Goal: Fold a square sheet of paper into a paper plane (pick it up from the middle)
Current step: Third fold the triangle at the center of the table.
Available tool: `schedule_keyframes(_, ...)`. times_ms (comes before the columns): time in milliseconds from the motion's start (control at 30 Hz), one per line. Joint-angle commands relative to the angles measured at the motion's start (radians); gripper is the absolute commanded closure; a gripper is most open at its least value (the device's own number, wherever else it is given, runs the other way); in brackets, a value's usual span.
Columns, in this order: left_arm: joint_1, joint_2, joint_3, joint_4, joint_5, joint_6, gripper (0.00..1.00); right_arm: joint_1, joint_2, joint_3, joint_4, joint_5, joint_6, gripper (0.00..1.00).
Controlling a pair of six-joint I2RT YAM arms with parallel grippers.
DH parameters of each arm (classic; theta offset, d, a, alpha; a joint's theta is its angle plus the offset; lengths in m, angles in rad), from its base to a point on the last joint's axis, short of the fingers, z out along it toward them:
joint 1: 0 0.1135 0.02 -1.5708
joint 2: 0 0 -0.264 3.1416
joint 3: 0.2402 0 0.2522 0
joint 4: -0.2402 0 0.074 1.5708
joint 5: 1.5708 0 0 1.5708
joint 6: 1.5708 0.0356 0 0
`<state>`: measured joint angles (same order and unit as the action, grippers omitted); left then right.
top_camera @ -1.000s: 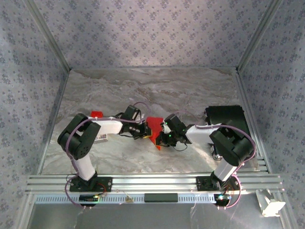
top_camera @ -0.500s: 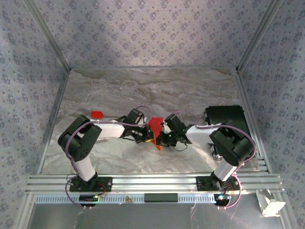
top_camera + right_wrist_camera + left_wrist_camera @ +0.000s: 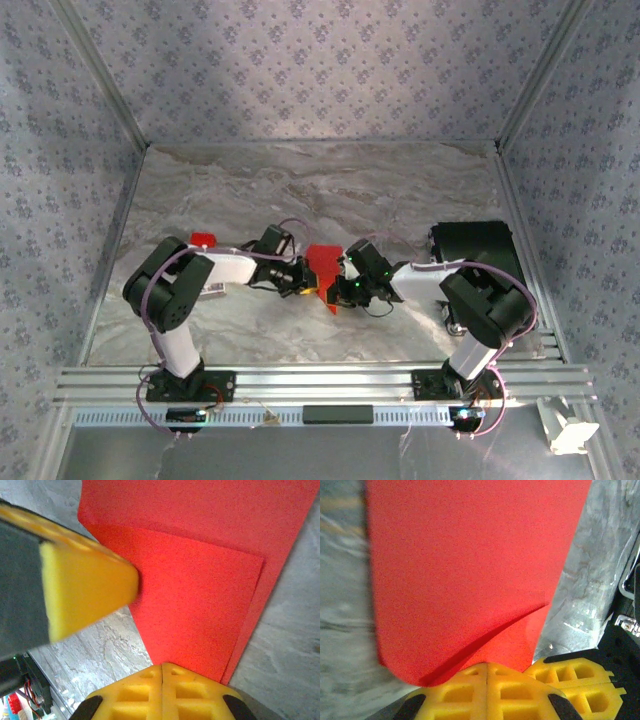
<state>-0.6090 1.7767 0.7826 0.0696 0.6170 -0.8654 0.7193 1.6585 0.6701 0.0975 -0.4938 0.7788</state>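
At mid-table the left gripper [image 3: 302, 279] and the right gripper [image 3: 344, 284] meet, the right pinched tight on the red paper [image 3: 322, 266] between them, the left pressing its shut tips along the fold. The partly folded sheet spreads away from their closed yellow pads [image 3: 465, 692]. Farther left lies a small red piece [image 3: 204, 240].

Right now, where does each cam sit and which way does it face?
Top external: above and behind the bases, looking down on the table; left arm and right arm show.
Left wrist: on the left arm, looking past the shut left jaws onto the red paper.
Right wrist: on the right arm, looking past the shut right jaws onto the same paper; left jaws intrude at left.
Shared: all see the red paper.
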Motion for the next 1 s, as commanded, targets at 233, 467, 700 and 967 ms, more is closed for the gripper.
schedule_keyframes(233, 0.084, 0.039, 0.052, -0.139, -0.128, 0.068, 1.00, -0.010, 0.003, -0.044, -0.136, 0.058, 0.004, 1.00)
schedule_keyframes(467, 0.114, 0.047, 0.077, -0.154, -0.146, 0.060, 1.00, -0.009, 0.000, -0.041, -0.137, 0.051, 0.000, 1.00)
schedule_keyframes(700, 0.118, 0.049, 0.134, -0.234, -0.195, 0.068, 1.00, -0.013, 0.003, -0.041, -0.140, 0.048, -0.008, 1.00)
schedule_keyframes(967, 0.118, -0.005, 0.151, -0.264, -0.211, 0.062, 1.00, -0.014, 0.000, -0.040, -0.140, 0.046, -0.009, 1.00)
